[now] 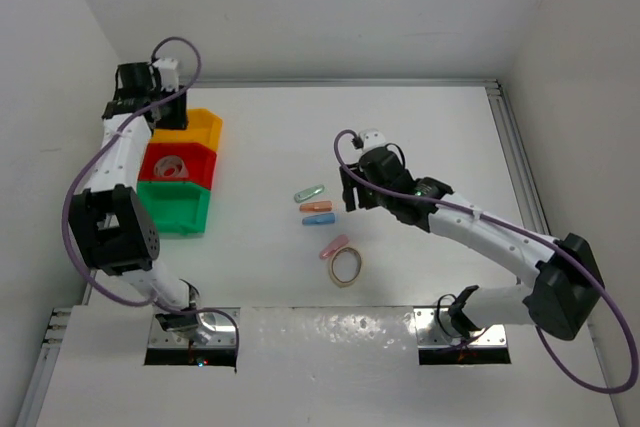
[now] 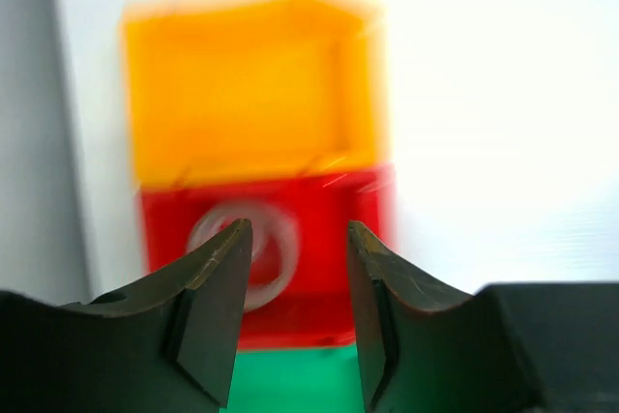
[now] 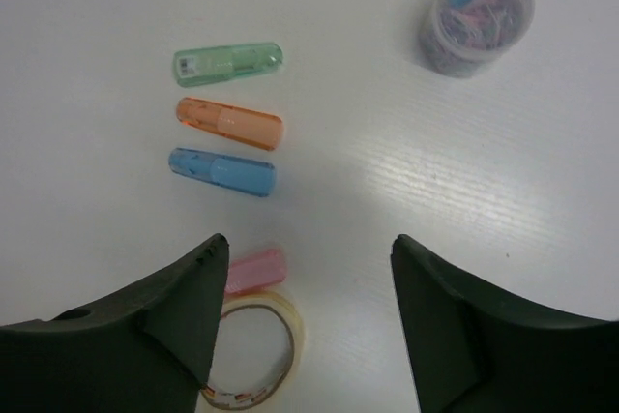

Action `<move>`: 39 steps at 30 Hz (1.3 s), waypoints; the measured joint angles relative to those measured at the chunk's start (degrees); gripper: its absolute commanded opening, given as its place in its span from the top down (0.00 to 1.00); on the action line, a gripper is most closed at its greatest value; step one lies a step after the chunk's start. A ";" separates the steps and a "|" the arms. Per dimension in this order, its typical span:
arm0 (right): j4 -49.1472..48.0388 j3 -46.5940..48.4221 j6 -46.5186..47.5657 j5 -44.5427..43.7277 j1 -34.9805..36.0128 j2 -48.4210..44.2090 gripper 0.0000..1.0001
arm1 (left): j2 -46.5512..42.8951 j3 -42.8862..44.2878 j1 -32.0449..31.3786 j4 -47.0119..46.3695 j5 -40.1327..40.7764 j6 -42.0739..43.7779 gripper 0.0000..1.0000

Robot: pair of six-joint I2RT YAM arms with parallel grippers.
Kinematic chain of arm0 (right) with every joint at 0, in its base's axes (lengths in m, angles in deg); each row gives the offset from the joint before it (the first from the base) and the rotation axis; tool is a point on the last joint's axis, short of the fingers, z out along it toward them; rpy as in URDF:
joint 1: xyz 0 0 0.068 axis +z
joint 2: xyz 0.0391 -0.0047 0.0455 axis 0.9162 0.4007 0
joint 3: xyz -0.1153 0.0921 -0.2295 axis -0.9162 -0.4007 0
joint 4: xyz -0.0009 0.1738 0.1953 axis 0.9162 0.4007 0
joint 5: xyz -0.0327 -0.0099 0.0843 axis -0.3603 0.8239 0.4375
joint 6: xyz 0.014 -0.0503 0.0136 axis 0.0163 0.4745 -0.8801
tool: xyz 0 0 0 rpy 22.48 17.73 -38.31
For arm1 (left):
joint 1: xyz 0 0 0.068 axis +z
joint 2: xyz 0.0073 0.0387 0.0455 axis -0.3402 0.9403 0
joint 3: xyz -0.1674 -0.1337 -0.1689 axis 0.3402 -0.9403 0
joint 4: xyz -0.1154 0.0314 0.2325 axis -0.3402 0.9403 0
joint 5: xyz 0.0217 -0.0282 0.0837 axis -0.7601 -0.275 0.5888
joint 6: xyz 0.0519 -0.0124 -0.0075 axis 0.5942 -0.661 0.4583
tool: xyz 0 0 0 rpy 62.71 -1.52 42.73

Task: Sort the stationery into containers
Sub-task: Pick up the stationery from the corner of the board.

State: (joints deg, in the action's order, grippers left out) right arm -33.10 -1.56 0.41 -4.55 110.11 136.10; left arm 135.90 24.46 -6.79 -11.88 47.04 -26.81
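Observation:
My left gripper (image 1: 168, 115) hangs open and empty over the yellow-orange bin (image 1: 203, 131). In the left wrist view (image 2: 295, 234) it frames the red bin (image 2: 319, 321), which holds a grey tape ring (image 2: 280, 244). The green bin (image 1: 175, 209) is nearest. My right gripper (image 1: 349, 195) is open and empty above the table, right of the capsules. The right wrist view (image 3: 308, 244) shows green (image 3: 229, 63), orange (image 3: 229, 123), blue (image 3: 222, 171) and pink (image 3: 254, 270) capsules, a tan band ring (image 3: 253, 355) and a small grey-purple cylinder (image 3: 477, 16).
The three bins stand in a column at the table's left side, close to the left wall. A metal rail (image 1: 520, 167) runs along the table's right edge. The capsules and the tan ring (image 1: 346, 267) lie mid-table.

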 measured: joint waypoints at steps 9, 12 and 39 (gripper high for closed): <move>7.06 -10.27 2.32 5.07 4.63 -3.30 0.39 | -5.35 2.51 -9.92 -0.02 -7.76 -4.52 0.57; 7.82 -14.32 3.34 6.80 8.55 -3.10 0.39 | -5.35 1.07 -9.31 0.33 -7.67 -5.49 0.57; -4.44 -20.20 3.96 2.80 8.92 3.48 1.00 | -5.81 -3.21 -11.65 0.42 -9.27 -8.33 0.55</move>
State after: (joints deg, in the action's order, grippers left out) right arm -37.54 -21.76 4.36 -1.75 119.02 139.58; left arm 130.09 21.25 -18.44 -11.47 37.77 -35.14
